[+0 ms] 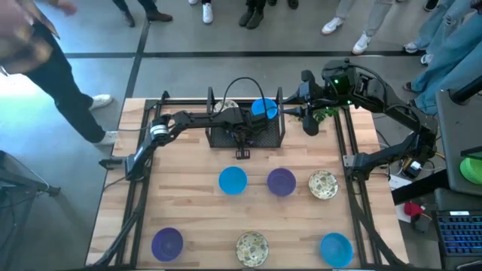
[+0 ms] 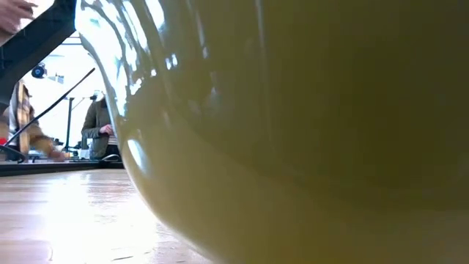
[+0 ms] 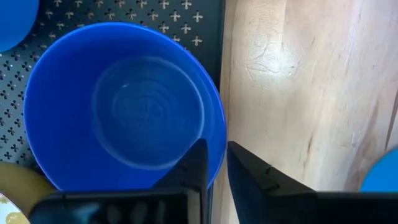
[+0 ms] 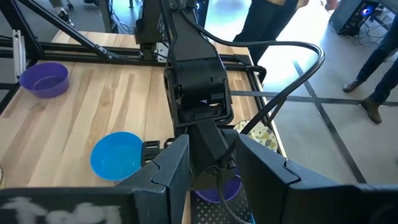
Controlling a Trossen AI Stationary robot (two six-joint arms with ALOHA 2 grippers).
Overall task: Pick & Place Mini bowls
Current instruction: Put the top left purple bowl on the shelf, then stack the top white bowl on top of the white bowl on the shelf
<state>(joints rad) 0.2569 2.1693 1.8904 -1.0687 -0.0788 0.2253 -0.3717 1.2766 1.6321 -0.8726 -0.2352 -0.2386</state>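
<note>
In the left wrist view the left gripper (image 3: 214,163) straddles the rim of a glossy, round purple mini bowl (image 3: 124,106). Its fingers stand narrowly apart, one inside the rim and one outside, and whether they pinch it I cannot tell. The bowl sits in the perforated black mesh tray (image 3: 155,12) at the upper centre of the high view, beside pale wood tabletop (image 3: 298,93). The right gripper (image 4: 212,163) hovers half open at the tray's right.
</note>
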